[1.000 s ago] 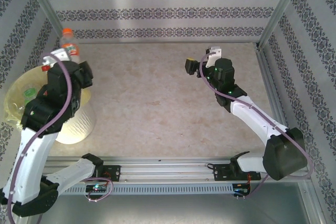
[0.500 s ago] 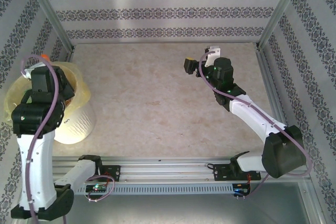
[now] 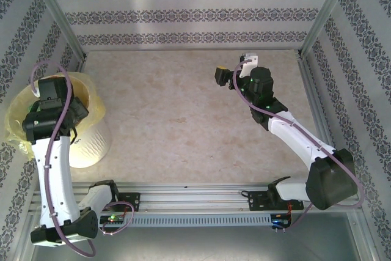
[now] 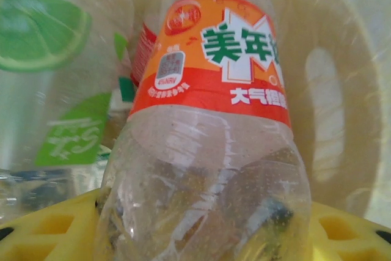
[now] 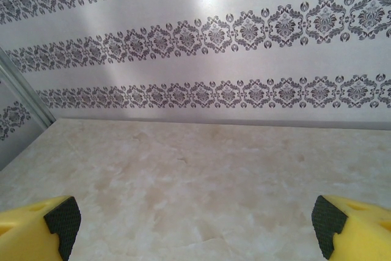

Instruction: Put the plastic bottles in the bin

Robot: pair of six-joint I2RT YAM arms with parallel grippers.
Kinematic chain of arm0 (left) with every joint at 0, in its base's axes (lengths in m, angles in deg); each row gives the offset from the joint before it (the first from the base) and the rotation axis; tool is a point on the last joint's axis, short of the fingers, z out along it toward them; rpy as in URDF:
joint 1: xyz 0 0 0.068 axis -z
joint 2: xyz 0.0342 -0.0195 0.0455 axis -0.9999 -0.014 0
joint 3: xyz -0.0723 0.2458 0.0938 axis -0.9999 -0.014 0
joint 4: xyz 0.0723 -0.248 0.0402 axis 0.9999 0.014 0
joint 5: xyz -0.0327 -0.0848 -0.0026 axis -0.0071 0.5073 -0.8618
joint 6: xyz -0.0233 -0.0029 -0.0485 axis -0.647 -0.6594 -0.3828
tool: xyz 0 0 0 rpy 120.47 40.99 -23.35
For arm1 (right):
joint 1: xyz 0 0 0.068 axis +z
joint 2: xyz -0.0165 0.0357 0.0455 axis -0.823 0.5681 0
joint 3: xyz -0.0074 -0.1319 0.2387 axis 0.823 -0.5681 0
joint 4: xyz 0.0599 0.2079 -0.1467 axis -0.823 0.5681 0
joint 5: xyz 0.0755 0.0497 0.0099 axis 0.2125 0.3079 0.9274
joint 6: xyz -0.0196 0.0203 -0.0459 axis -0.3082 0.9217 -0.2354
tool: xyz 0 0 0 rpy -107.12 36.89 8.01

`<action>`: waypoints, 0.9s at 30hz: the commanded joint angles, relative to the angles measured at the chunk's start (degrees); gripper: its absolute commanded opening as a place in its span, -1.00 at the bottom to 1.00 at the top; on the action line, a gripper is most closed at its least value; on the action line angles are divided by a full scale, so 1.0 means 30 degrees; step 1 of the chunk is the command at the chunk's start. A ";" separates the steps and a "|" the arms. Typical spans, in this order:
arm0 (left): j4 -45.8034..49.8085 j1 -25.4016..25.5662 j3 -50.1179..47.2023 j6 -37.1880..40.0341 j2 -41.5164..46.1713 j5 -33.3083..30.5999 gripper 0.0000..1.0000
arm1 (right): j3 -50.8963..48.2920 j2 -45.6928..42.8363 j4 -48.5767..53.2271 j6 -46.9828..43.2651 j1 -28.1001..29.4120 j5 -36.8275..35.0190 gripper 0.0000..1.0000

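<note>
**Left, top view.** The large round bin lined with a translucent pale yellow plastic bag stands at the left edge of the beige marbled tabletop. The left arm bends over its rim, wrist pointing down into it.

**Left wrist view.** The left gripper is opening around a clear plastic bottle with an orange-and-red label, with a yellow finger at each side of the bottle's body. The bottle is inside the bin, with the bag lining behind it. Beside it, to the left, lie clear bottles with green labels, also within the bin.

**Right.** The right gripper hangs above bare tabletop, well apart from the bin. Its jaws are spread wide and released, facing the silvery wall with dark ornamental bands.
</note>
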 commanded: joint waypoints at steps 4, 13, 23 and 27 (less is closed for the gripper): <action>-0.0059 -0.0447 0.0769 0.0182 0.0012 0.0967 0.63 | -0.0295 -0.0618 -0.0201 -0.0211 0.0203 -0.0419 0.96; 0.0484 -0.0418 0.4204 0.0217 0.0604 0.3418 0.91 | -0.0414 -0.0737 -0.0267 -0.0215 0.0177 -0.0687 0.96; -1.0142 0.0812 0.0419 -0.3241 0.2646 1.4350 1.00 | -0.1558 -0.1994 -0.0519 0.0972 -0.0781 -0.1797 0.96; -1.3341 0.3566 -0.1620 -0.3066 0.2763 1.2994 1.00 | -0.2428 -0.3321 0.0034 0.1336 -0.1696 -0.2789 0.96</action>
